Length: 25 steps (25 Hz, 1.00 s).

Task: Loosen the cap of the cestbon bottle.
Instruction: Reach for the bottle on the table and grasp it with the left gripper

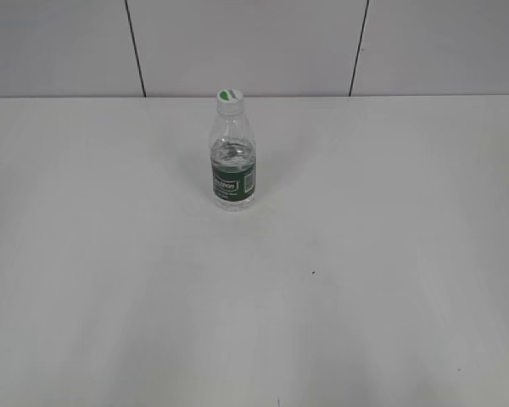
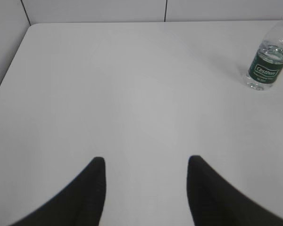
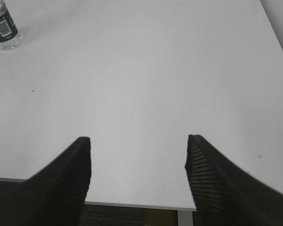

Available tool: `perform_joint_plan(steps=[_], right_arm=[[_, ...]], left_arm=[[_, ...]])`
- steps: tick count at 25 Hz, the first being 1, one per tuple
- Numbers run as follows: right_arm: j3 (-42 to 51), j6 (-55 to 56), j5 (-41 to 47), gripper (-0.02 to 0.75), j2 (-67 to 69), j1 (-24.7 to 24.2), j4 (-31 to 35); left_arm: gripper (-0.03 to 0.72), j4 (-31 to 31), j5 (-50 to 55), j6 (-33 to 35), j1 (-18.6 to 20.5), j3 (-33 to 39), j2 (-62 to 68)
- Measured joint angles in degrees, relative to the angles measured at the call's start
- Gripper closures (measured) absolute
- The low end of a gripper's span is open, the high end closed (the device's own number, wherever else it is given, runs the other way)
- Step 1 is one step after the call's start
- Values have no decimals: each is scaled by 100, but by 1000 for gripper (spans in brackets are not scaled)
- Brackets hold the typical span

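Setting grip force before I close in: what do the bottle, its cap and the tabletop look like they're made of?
The cestbon bottle: thin clear plastic, glossy, table showing through it; the dark green label looks like printed film. The cap: opaque white plastic, likely hard; any side ribbing is too small to tell. The table: smooth matte white, probably laminate.

Perhaps a lab — bare white table (image 1: 390, 280)
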Motion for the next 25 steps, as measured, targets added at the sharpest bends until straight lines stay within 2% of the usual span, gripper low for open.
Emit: perform_joint_plan(steps=[25], right_arm=[[0, 0, 0, 253, 0, 0, 0]], left_arm=[[338, 0, 0, 0, 0, 0, 0]])
